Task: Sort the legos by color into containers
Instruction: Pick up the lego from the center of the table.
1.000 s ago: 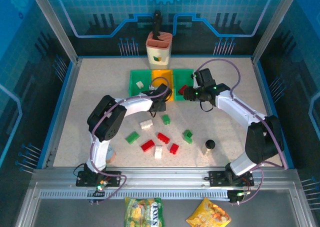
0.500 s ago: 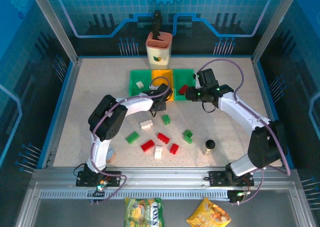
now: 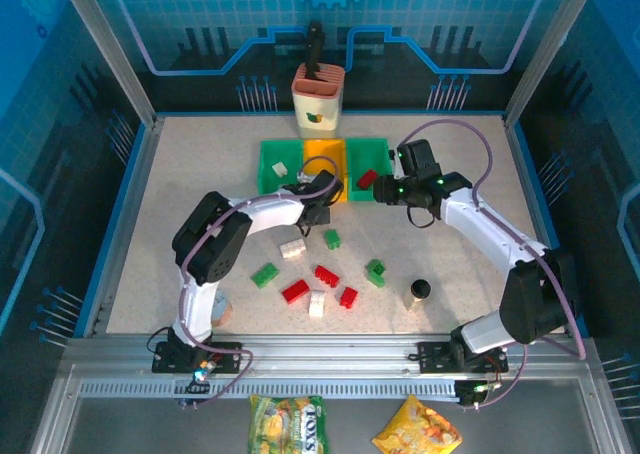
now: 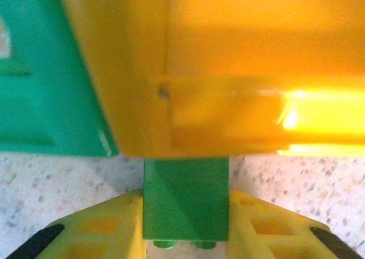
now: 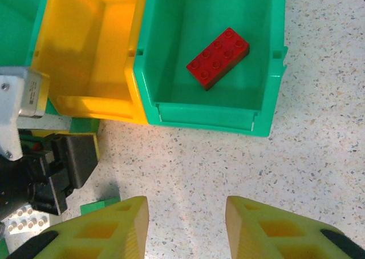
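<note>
- Since a second ago the right arm has swung its elbow outward. The right hand has slid a little to its own right, and the left arm has barely shifted.
- Speckled tabletop lies under both hands.
- Three open rectangular bins stand in a row just ahead of the hands, walls touching: left green bin, yellow bin and right green bin.
- Right hand: its fingers are partly open with nothing between them. It hangs over bare tabletop just short of the right green bin's near wall.
- Left hand: its fingers are clamped on a green lego, smooth face toward the wrist camera. The lego is pressed up close under the yellow bin's near wall.
- Red lego: a two-by-four studded brick lying diagonally on the right green bin's floor, straight ahead of the right hand.
- White lego: small and pale, inside the left green bin, ahead and to the left of the left hand.
- Loose legos: red, green and white bricks are scattered behind both hands, toward the arm bases.
- Hard to make out: whether the held lego touches the bin wall cannot be told, and glare washes out the yellow bin's inside.
</note>
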Available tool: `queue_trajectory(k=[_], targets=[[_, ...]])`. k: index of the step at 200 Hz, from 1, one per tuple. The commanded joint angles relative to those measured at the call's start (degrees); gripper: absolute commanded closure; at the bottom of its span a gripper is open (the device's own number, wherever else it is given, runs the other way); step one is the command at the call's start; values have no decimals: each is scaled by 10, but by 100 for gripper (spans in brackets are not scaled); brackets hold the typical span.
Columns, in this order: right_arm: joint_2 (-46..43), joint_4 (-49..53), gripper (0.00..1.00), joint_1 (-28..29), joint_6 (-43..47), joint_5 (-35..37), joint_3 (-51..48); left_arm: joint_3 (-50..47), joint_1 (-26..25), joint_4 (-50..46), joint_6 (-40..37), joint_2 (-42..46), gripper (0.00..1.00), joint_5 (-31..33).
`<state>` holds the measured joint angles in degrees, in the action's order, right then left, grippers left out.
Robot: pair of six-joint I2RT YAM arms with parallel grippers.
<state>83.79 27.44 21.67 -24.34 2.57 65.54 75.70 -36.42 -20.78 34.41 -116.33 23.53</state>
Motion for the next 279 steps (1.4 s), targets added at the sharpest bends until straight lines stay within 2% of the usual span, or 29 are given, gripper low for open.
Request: queue_trajectory(k=[1, 48, 121, 243, 279], targets=[[-18, 10, 59, -6, -3, 2, -9, -25, -11, -25, -4, 39, 65, -8], [-31, 12, 59, -6, -4, 9, -22, -53, -19, -30, 0, 87, 66, -22], [-35, 21, 59, -6, 2, 16, -12, -3, -21, -49, -15, 107, 66, -32], [-59, 39, 59, -21, 15, 32, -21, 211, 19, -74, -86, -36, 66, -40], [-64, 43, 59, -30, 17, 31, -24, 247, 38, -66, -95, -79, 66, -34]])
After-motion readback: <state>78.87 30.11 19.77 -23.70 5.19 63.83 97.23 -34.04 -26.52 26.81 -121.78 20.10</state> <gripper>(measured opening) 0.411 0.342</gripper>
